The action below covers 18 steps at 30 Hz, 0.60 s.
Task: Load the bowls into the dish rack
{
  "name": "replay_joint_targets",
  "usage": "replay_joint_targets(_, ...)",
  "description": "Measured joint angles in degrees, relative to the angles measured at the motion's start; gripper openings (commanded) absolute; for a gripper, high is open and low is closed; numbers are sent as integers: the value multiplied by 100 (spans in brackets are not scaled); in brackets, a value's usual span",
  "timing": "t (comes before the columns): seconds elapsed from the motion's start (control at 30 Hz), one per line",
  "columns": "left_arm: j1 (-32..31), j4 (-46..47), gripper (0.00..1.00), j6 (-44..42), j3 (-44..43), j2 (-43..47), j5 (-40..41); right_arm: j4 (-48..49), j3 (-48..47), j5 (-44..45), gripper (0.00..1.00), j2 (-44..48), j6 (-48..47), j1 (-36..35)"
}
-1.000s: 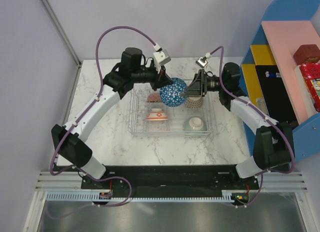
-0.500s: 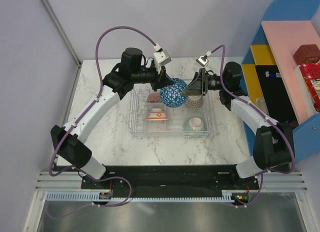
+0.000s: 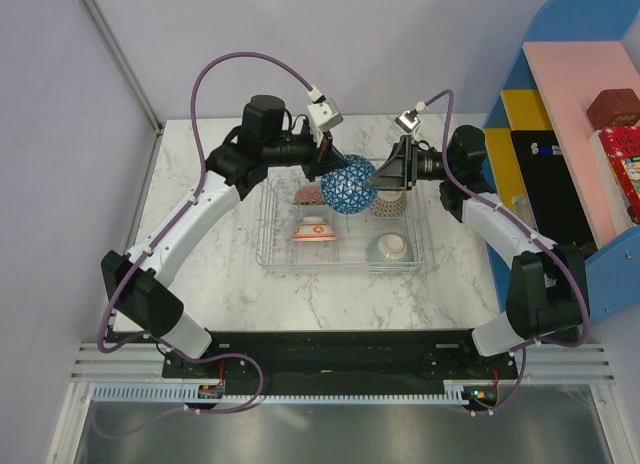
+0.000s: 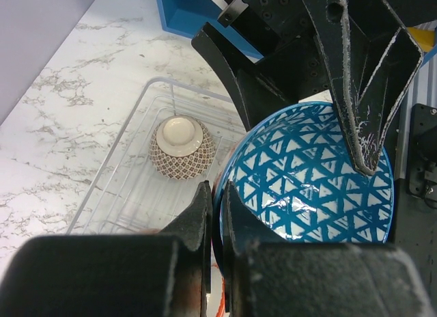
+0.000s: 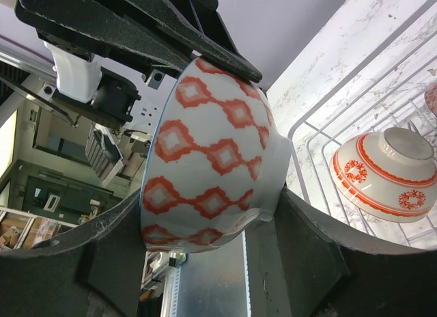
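Observation:
Both grippers hold one bowl (image 3: 347,184) in the air above the back of the dish rack (image 3: 340,268). The bowl is blue with triangles inside (image 4: 314,173) and white with red-orange diamonds outside (image 5: 205,139). My left gripper (image 4: 215,190) is shut on its rim. My right gripper (image 5: 205,211) is shut on it, one finger at the rim and one at the foot. In the rack lie a beige lattice bowl (image 3: 388,206), upside down, a red-orange and white bowl (image 3: 313,228), a pale green bowl (image 3: 390,247) and a reddish bowl (image 3: 305,196), partly hidden.
A blue shelf unit (image 3: 560,134) with yellow and pink panels and red items stands at the table's right edge, close behind my right arm. A grey wall and post run along the left side. The rack's clear rim (image 4: 123,194) lies below my left gripper.
Almost nothing: the held bowl and both grippers have crept slightly upward, still clamped together.

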<state>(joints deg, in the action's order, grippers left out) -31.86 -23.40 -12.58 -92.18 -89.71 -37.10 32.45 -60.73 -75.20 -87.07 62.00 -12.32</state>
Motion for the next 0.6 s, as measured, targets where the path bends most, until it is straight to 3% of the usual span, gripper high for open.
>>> replay_joint_targets(0.07, 0, -4, 2, 0, 0, 0, 0, 17, 15, 7, 0, 0, 17, 0)
replay_joint_targets(0.13, 0, -4, 20, 0, 0, 0, 4, 31, 28, 17, 0, 2, 24, 0)
replay_joint_targets(0.17, 0, -7, 30, -4, 0, 0, 7, 35, 33, 24, 0, 2, 22, 0)
replay_joint_targets(0.2, 0, -9, 50, -17, 0, 0, 7, 26, 33, 26, 0, 2, 13, 2)
replay_joint_targets(0.27, 0, -2, 72, -31, 0, 0, -22, -17, 33, 48, 0, 11, -81, 22)
replay_joint_targets(0.3, -9, -9, 91, -26, 0, 0, -44, -105, 33, 66, 0, 20, -195, 33)
replay_joint_targets(0.33, -11, -7, 99, -37, 0, 0, -50, -243, 33, 79, 0, 31, -334, 37)
replay_joint_targets(0.6, 461, 4, 100, -42, 330, 232, -109, -2105, -153, 527, 0, 52, -1858, 120)
